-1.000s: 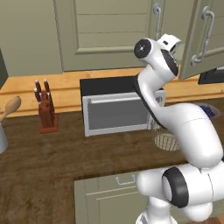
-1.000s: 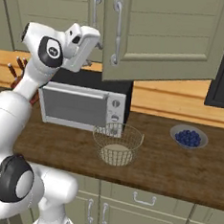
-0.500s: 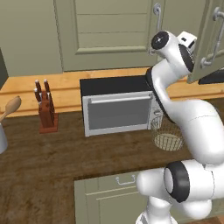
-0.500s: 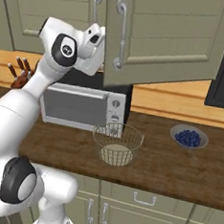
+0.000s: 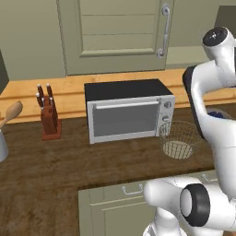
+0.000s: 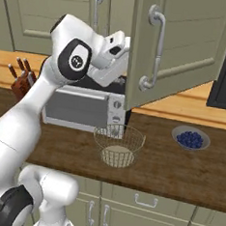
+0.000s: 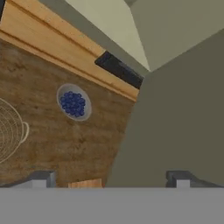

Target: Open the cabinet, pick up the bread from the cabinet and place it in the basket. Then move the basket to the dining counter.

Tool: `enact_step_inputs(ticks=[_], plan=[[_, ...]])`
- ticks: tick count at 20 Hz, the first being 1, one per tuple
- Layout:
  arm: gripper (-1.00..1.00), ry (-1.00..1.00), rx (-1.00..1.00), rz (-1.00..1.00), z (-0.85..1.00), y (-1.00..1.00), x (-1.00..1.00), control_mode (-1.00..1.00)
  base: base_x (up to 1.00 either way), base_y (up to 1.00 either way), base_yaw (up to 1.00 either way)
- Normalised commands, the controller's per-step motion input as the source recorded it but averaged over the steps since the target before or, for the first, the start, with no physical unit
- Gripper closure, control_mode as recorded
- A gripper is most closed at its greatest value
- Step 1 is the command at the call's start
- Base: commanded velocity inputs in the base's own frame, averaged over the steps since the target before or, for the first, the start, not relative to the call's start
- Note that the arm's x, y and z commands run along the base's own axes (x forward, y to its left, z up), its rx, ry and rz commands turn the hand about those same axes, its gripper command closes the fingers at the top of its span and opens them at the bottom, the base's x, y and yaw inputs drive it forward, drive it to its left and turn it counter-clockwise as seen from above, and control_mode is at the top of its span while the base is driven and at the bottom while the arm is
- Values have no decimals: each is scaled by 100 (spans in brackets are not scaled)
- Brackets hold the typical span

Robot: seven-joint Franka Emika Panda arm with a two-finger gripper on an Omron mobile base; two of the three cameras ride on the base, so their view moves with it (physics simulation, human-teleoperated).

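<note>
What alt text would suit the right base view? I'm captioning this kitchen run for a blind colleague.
A white robot arm reaches up with its open gripper behind the edge of a sage-green cabinet door that stands swung open. Below it, a wire basket sits on the dark wood counter in front of a microwave, with a bowl of blueberries to the right.

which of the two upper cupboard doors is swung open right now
The cabinet door on the right, above the blue-filled bowl. It angles out over the counter beside the tool; the left door sits flush.
</note>
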Motion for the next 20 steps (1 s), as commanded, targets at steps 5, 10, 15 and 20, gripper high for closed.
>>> enact_step_inputs(ticks=[5,10,15,20], plan=[[-100,-11,27,-17,1,-100,-99,-100,0,0,0],[-100,-20,24,-15,0,-71,-65,-100,0,0,0],[-100,-25,15,-1,0,83,-3,-100,0,0,0],[-100,-24,12,1,0,100,43,-100,0,0,0]])
